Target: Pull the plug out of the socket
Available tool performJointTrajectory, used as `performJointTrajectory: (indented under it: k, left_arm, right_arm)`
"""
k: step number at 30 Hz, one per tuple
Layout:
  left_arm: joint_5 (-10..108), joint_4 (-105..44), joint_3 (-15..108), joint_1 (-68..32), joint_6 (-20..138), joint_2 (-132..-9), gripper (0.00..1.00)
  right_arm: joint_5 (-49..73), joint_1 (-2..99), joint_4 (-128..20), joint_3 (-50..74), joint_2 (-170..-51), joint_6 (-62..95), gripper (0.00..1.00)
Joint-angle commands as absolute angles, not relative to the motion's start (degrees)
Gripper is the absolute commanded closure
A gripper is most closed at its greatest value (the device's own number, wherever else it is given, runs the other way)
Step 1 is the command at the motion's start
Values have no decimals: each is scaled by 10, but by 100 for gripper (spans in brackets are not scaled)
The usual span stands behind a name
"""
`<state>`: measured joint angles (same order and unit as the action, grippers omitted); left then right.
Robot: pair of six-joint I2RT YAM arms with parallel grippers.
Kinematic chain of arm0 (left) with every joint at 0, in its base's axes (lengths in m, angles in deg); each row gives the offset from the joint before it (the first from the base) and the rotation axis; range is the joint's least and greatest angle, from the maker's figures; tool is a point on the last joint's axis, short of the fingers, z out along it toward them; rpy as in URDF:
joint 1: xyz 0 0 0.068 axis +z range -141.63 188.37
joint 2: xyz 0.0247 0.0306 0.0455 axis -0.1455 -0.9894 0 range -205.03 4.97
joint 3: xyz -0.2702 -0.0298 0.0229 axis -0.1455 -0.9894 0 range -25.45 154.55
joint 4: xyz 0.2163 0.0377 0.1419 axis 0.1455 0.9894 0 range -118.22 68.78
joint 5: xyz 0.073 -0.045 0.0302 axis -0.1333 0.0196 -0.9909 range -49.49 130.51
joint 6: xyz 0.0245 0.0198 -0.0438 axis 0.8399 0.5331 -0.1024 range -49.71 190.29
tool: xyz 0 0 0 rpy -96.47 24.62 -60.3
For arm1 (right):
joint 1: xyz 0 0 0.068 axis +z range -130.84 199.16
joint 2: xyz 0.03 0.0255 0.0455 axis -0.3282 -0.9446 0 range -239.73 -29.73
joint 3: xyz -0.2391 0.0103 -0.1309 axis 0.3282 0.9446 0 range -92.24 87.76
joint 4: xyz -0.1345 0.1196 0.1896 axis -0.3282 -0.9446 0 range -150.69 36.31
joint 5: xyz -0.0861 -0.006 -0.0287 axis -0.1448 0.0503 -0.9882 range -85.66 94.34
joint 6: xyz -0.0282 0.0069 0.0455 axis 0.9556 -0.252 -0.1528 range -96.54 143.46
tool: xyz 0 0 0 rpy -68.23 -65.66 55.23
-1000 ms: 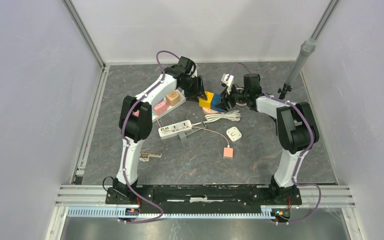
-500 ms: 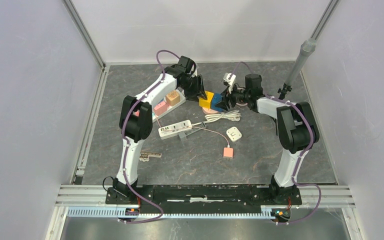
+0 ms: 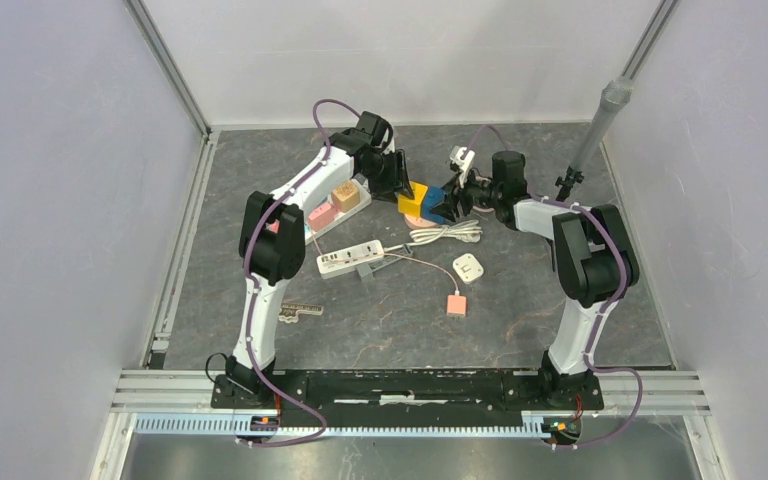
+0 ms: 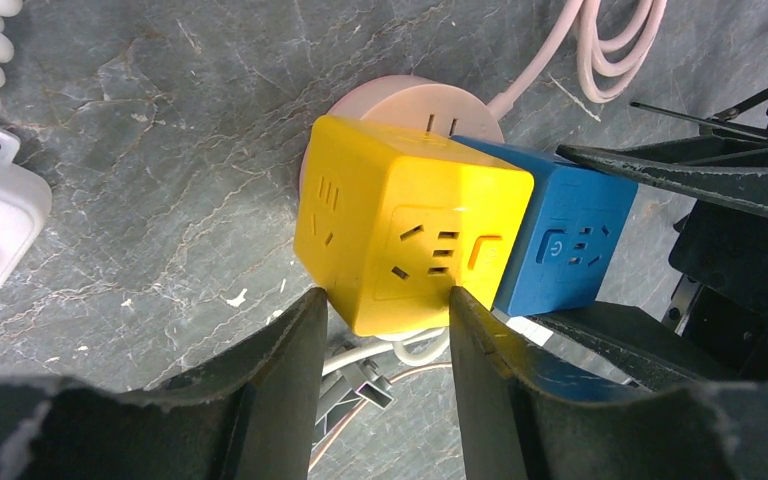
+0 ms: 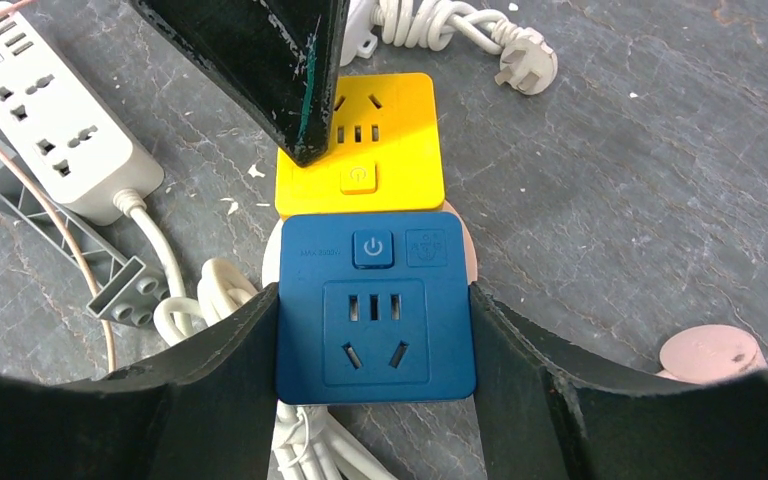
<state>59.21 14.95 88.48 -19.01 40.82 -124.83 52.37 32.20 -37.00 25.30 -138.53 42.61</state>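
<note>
**A:** Two cubes sit joined face to face on the counter (image 3: 520, 300), toward its far edge and about midway between the sides. The yellow cube (image 4: 400, 235) butts against the blue cube (image 4: 570, 245), and both rest over a round pink base (image 4: 410, 100).

**B:** Which one is the plug?

**A:** I cannot tell, because the joint is hidden. My guess is that one cube's pins sit in the other's face.

**B:** And the hands?

**A:** The left hand (image 4: 385, 305) is narrowed onto the yellow cube, but it holds only a corner, with its fingers touching two slanted faces. The right hand (image 5: 375, 300) clamps the blue cube squarely, with a finger flat on each side.

**B:** So what could go wrong?

**A:** Mostly the left grip. A corner hold gives little purchase, so when the pull starts the yellow cube may twist or slide out. Both cubes would then travel with the right hand, unseparated.

**B:** Anything else?

**A:** A pull that is not straight along the pins would likely bind them, and forcing it could wrench a cube loose from either hand. The pink base is another worry. If a cube is seated in it, the base may lift or drag on its cord (image 4: 550, 60).

**B:** Is there room to move?

**A:** Not much. The hands are close together, and a left finger overhangs the yellow cube just beside the blue one. If the joint lets go suddenly, a hand could jerk toward the strip (image 3: 352, 257), which lies near, toward the counter's front edge.
</note>
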Motion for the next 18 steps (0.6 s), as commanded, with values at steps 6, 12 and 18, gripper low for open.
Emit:
performJointTrajectory:
  k: [6, 12, 18]
  left_arm:
    - [488, 255, 844, -202, 470, -1326, 48]
    - [489, 257, 842, -203, 470, -1326, 48]
    - [488, 257, 844, -204, 470, -1324, 48]
  right_arm:
    - [610, 361, -277, 230, -1325, 435, 100]
    - [658, 322, 95, 304, -1335, 147, 100]
    - [627, 343, -114, 299, -1314, 332, 100]
